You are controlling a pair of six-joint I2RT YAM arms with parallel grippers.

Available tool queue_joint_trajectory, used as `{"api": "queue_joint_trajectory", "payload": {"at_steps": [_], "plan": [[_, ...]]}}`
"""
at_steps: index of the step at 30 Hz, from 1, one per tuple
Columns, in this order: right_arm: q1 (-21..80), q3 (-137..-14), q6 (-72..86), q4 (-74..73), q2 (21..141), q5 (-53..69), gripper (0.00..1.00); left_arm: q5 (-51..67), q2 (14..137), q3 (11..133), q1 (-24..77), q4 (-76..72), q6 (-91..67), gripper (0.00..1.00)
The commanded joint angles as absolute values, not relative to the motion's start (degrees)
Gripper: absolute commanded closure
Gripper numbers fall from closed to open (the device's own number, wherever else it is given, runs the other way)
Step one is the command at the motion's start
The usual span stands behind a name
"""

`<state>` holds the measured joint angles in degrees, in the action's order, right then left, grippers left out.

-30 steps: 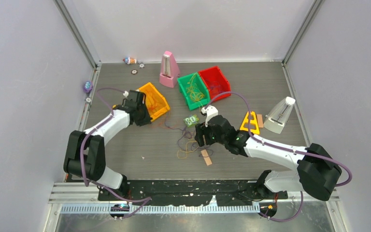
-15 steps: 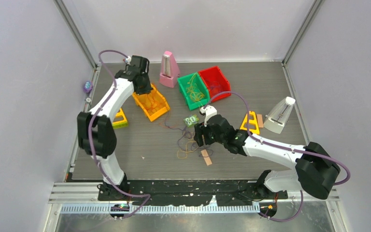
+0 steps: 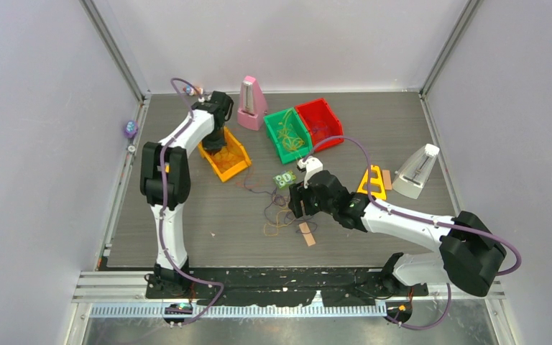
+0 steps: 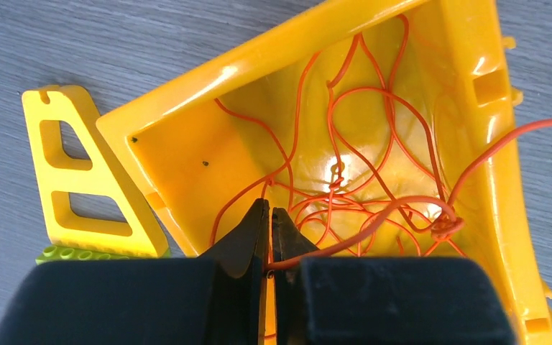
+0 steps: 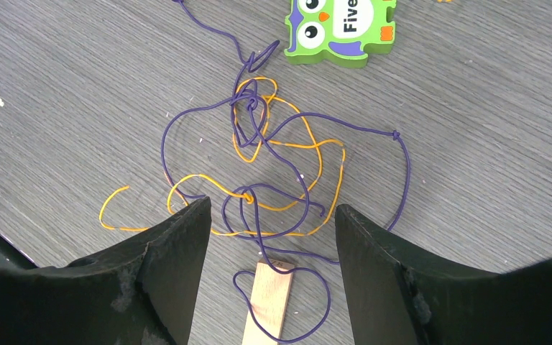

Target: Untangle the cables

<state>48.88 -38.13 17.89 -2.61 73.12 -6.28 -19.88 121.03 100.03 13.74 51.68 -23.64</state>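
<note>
Your left fingers [image 4: 248,241] are pinched narrow on a thin orange cable [image 4: 445,224] over the yellow plastic bin [image 4: 273,54] at the far left, where loose orange strands already lie. Your right fingers [image 5: 165,266] stand wide, holding nothing, above the purple-and-orange knot of cables [image 5: 248,108] on the grey surface [image 5: 474,180]. That knot looks like the work left.

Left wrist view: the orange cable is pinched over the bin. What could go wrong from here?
1. The pinched orange cable runs through a knot and beyond the yellow bin; lifting could drag the pile out.
2. The open right fingers straddle crossed purple and orange strands; closing may grab both.
</note>
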Motion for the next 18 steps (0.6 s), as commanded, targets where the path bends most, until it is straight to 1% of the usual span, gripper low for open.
{"api": "queue_joint_trajectory", "payload": {"at_steps": [1, 4, 5, 9, 11, 12, 13, 18], "plan": [[48.6, -39.74, 18.04, -0.63, 72.44, -6.54, 0.31, -22.44, 120.14, 101.49, 13.08, 53.04, -22.53, 0.94], [48.63, -39.83, 18.11, -0.64, 72.57, -6.4, 0.31, -23.68, 120.39, 101.01, 12.39, 52.99, -22.54, 0.93], [48.61, -39.82, 18.15, -0.77, 72.74, -6.19, 0.31, -23.97, 119.96, 100.78, 12.16, 52.83, -22.96, 0.9], [48.65, -39.84, 18.19, -0.98, 72.77, -6.05, 0.3, -20.31, 113.37, 94.72, 12.33, 45.69, -23.35, 0.62], [48.61, -40.02, 18.17, -1.03, 72.94, -5.95, 0.29, -17.8, 108.77, 90.62, 12.35, 41.54, -23.44, 0.45], [48.63, -40.33, 18.05, -1.09, 73.08, -5.68, 0.28, -16.32, 106.19, 89.29, 12.31, 40.28, -23.45, 0.38], [48.62, -40.6, 17.94, -1.13, 73.55, -5.3, 0.27, -14.87, 104.7, 88.27, 12.39, 39.33, -23.47, 0.32], [49.0, -46.55, 14.94, -2.82, 79.51, 0.56, 0.23, -11.57, 97.47, 84.82, 14.46, 37.55, -23.31, 0.14]]}}
